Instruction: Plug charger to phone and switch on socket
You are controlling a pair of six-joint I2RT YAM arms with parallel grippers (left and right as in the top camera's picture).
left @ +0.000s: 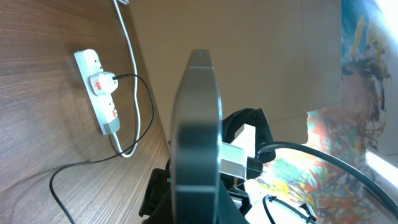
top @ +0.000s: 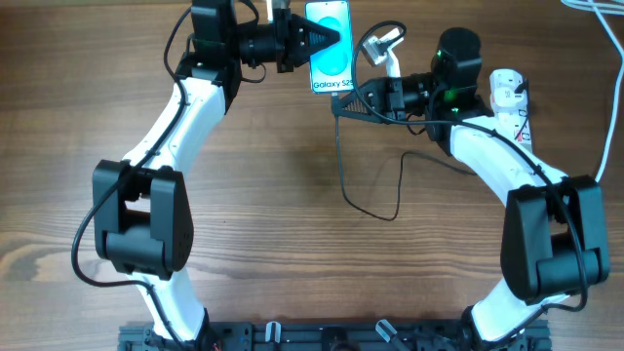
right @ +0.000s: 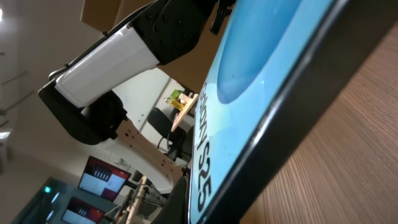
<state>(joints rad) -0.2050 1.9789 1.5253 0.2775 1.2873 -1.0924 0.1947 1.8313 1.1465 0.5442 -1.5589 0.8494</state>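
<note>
Wood-grain surface (top: pixel 283 185), cyan phone (top: pixel 331 68) upper centre clamped in left pincer (top: pixel 328 41), right pincer (top: pixel 344 101) just below, grip unreadable, black charger (top: pixel 371 208) looping mid-frame, white socket (top: pixel 507 96) upper right, room monitors (right: pixel 99 179) lit.

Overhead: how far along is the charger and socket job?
Done: the left gripper has the phone in its grip. In hand: the right gripper sits at the phone's lower short edge, with the charger trailing from there. Whether the tip is seated is hidden. Left: the socket lies apart beside the right arm with no gripper on it, so the switch-on looks undone.
</note>
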